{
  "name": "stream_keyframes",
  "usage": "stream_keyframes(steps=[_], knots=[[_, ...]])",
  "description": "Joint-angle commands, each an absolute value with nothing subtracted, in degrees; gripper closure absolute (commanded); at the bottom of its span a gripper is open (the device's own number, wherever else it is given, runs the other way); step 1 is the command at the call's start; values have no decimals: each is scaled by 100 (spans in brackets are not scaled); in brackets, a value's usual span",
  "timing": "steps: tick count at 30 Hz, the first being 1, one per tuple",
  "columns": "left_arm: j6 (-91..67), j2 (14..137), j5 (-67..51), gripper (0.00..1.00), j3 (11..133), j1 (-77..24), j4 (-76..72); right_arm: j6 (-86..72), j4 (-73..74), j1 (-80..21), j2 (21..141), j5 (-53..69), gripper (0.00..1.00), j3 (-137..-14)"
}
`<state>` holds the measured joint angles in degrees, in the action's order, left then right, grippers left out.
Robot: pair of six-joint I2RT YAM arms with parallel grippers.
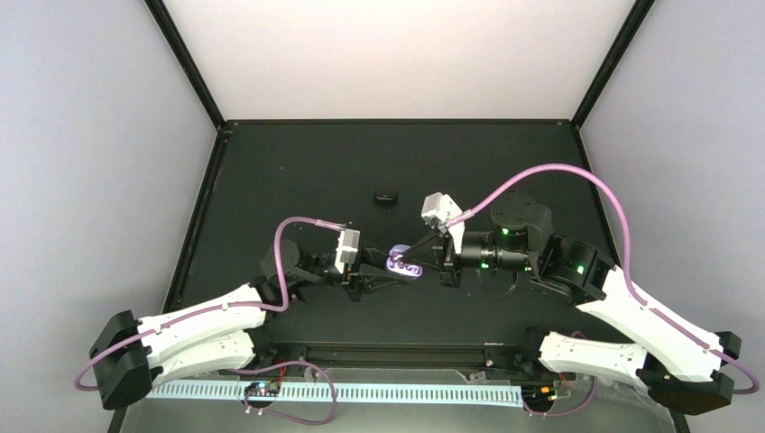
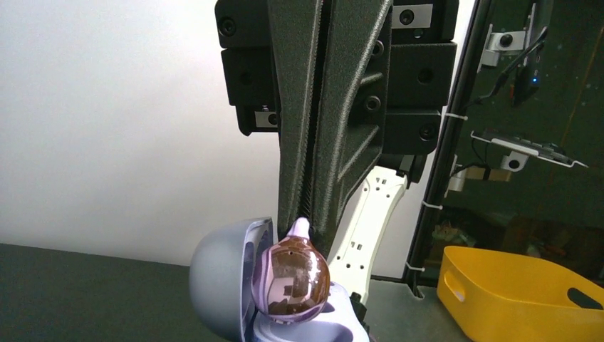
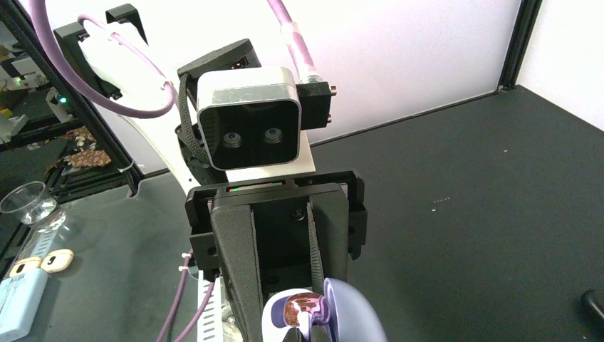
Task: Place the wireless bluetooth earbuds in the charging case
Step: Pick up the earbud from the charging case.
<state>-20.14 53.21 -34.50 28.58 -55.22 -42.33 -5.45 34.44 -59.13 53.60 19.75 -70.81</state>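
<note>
The left gripper (image 1: 383,271) at nine o'clock clamps the glossy lavender clamshell case (image 2: 221,274), while the right gripper (image 2: 308,224) at three o'clock pinches a shiny mauve rounded earbud (image 2: 293,279).

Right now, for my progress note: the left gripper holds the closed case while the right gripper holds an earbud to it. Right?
Not quite: the case is open, lid swung back, as the left wrist view shows. The left gripper does hold it while the right gripper holds an earbud to it.
</note>
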Motion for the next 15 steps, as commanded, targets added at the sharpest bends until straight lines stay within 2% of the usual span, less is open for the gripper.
stream_keyframes(steps=[1,15], knots=[[-1960,5238,-3381,98,3015,-5563,-4438,-641,3345,-5940,5290,2101,99,-7013],[-1949,5247,-3356,99,3023,-5581,-4425,-751,3167,-6001,5321,2130,99,-6957]])
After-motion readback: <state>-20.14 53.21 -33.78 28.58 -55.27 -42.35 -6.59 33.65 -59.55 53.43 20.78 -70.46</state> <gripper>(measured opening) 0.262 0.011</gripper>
